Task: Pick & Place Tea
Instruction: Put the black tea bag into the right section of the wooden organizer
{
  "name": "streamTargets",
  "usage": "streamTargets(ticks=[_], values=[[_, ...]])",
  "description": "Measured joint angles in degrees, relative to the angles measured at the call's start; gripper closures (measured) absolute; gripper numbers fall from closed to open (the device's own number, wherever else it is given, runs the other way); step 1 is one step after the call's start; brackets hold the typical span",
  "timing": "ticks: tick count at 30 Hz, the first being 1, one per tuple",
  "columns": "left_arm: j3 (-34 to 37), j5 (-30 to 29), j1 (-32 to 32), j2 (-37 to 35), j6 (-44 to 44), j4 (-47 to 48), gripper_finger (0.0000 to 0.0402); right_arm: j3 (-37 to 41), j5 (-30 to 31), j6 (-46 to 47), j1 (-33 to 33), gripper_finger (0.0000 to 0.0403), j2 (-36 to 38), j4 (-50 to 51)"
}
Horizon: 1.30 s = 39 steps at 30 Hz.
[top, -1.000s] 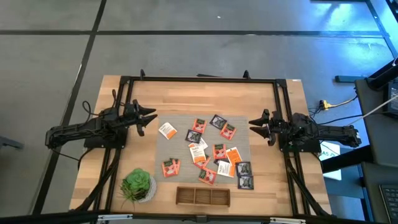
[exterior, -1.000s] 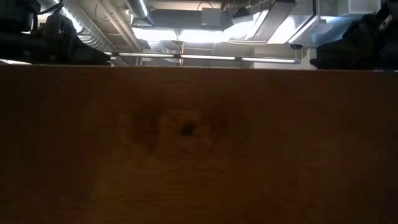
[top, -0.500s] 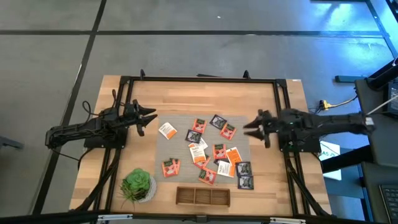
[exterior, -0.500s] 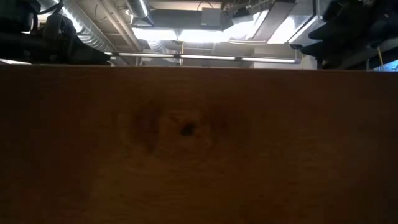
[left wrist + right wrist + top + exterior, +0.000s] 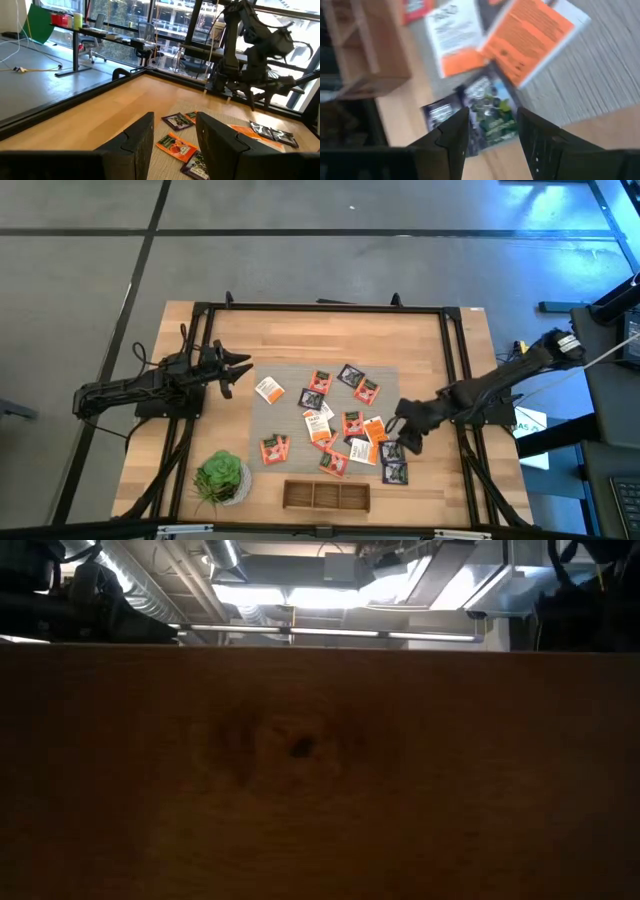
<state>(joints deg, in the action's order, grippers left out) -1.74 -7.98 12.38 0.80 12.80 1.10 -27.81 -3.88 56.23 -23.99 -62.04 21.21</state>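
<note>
My right gripper (image 5: pixel 400 432), fingers spread and empty, hangs over the black tea sachets (image 5: pixel 490 114) at the right edge of the grey mat (image 5: pixel 290 405), toward the tabletop's near right corner. The rest of the tea (image 5: pixel 330 420) lies scattered across the mat, orange, white-and-orange and black sachets, several overlapping. A wooden tray (image 5: pixel 325 495) with compartments sits at the near edge, a potted plant (image 5: pixel 220 477) beside it. My left gripper (image 5: pixel 238 368) waits with fingers apart, holding nothing, by the mat's far left corner. To do this pick well, I judge I should centre on a single black sachet, come down square to the mat and close on one edge only, so that I lift it clear of the overlapping orange one.
</note>
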Motion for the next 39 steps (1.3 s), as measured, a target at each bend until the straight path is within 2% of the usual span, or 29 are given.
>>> streamTargets(ticks=[3,9,16,29,39], values=[[-0.02,-0.01,-0.01,0.0,0.0,0.0,0.0258,0.0,2.38,4.89,-1.06,0.0236,-2.93,0.41],[-0.02,0.05,0.0,-0.01,-0.01,0.0,0.0258,0.0,2.77,10.84,-1.31,0.0236,-8.34,0.49],[-0.02,0.12,-0.02,0.0,-0.04,0.0,0.0258,0.02,0.85,10.47,-1.31,0.0236,-11.71,-0.06],[-0.01,0.12,0.0,-0.01,-0.06,0.0,0.0258,0.07,-3.66,8.36,-1.44,0.0236,-11.8,-0.37],[-0.02,0.12,-0.01,0.0,-0.06,0.0,0.0258,0.11,-4.37,7.71,-1.46,0.0236,-11.8,-3.68]])
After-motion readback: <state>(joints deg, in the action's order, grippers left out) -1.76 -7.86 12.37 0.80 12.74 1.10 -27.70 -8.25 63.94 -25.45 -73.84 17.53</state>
